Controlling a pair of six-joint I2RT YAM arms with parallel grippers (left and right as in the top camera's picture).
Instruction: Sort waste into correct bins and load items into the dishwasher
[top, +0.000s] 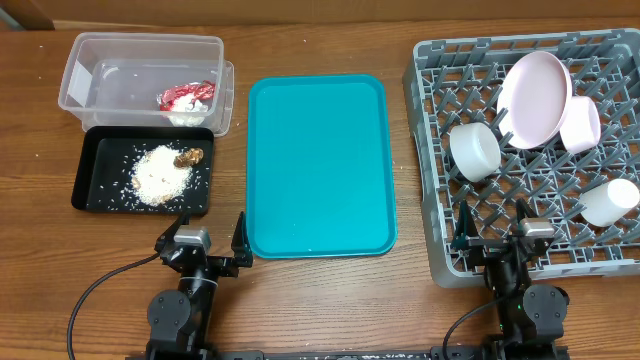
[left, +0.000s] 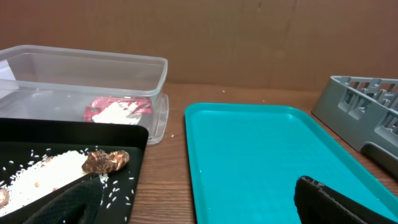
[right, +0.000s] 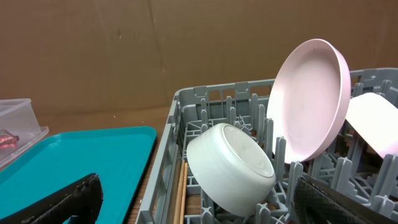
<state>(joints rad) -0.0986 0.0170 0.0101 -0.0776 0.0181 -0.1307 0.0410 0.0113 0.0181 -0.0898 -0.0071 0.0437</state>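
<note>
Looks basically done. Wrapper (top: 185, 95) and tissue wad (top: 188, 116) sit in the clear tub (top: 90, 60) at the counter's far left corner. Rice grains (top: 158, 178) and brown lump (top: 188, 157) are in the black tray (top: 92, 185) just in front of it. Plate (top: 535, 98), white bowl (top: 473, 150), pink bowl (top: 583, 125) and cup (top: 608, 200) are in the grey rack (top: 425, 150) along the right edge, chopsticks (right: 181, 193) inside its left wall. Teal tray (top: 318, 160) mid-counter carries nothing. Left claw (top: 203, 240) and right claw (top: 492, 235) are both wide open and empty at the near edge. I see nothing left to sort.
</note>
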